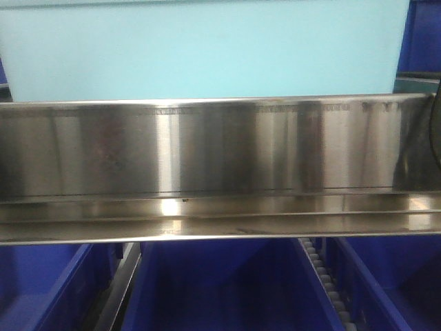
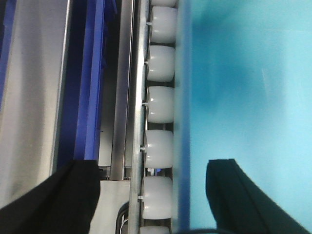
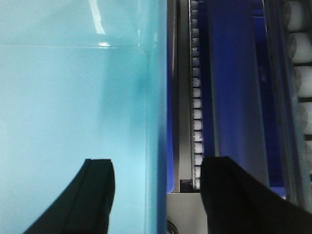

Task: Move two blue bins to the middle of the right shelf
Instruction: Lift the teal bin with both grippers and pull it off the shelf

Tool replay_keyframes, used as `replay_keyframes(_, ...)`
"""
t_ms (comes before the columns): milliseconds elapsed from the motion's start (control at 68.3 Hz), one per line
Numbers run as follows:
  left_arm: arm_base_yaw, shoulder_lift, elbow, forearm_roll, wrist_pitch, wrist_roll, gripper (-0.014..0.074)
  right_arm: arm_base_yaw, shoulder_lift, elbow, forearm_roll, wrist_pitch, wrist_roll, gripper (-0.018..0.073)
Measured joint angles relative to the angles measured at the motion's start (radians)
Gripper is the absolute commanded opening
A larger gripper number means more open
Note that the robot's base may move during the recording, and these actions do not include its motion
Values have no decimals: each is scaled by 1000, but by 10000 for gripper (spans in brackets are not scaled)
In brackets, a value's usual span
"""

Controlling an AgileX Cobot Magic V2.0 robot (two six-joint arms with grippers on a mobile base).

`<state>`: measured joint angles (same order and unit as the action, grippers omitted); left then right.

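Two pincers are in view, one per wrist camera, each with two black, smooth, wedge-shaped fingers.

The left pincer has its fingers spread wide, at 7 and 5 o'clock. The 5 o'clock finger lies over the pale blue bin. The 7 o'clock finger lies over bare steel. Between them runs one column of white plastic rollers, squat and barrel-shaped, with five whole ones and one cut off at each end.

The right pincer is likewise spread. One finger lies over the same glossy pale blue plastic at 7 o'clock, and the other is at 5 o'clock over steel and a dark blue wall. The bin's straight edge runs between them. Whether either pincer touches the bin I cannot tell. Two roller columns show here, a fine one toward 12 o'clock and a coarser one at 3 o'clock.

In the front view one pale blue bin fills 12 o'clock. It is flat-walled and matte, and it sits on the shelf level behind one broad brushed-steel rail that spans the middle. Below the rail, at 7, 6 and 5 o'clock, are three dark blue bins of hard plastic. One roller track runs between the middle and right ones. A second pale bin is not visible.
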<state>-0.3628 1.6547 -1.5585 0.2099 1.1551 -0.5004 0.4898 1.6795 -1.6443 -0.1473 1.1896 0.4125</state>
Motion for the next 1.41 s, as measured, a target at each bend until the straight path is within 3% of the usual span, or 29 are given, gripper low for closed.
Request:
replay_keyframes(234, 0, 4, 0, -12, 0, 0, 367, 0, 10, 0, 0, 4, 0, 286)
replay_keyframes(351, 0, 6, 0, -15, -7, 0, 302, 0, 10, 0, 0, 4, 0, 272)
replay_keyframes(424, 0, 6, 0, -15, -11, 0, 183, 0, 10, 0, 0, 4, 2, 179)
replay_keyframes(571, 0, 6, 0, -29, -20, 2, -113, 0, 10, 0, 6, 12, 2, -170)
replay_keyframes(1215, -6, 10, -30, -37, 1, 2, -111, 2, 10, -18, 15, 13, 13, -162)
replay_keyframes(1405, -55, -26, -75, 36, 25, -32, -111, 54, -36, -44, -101, 29, 94, -162)
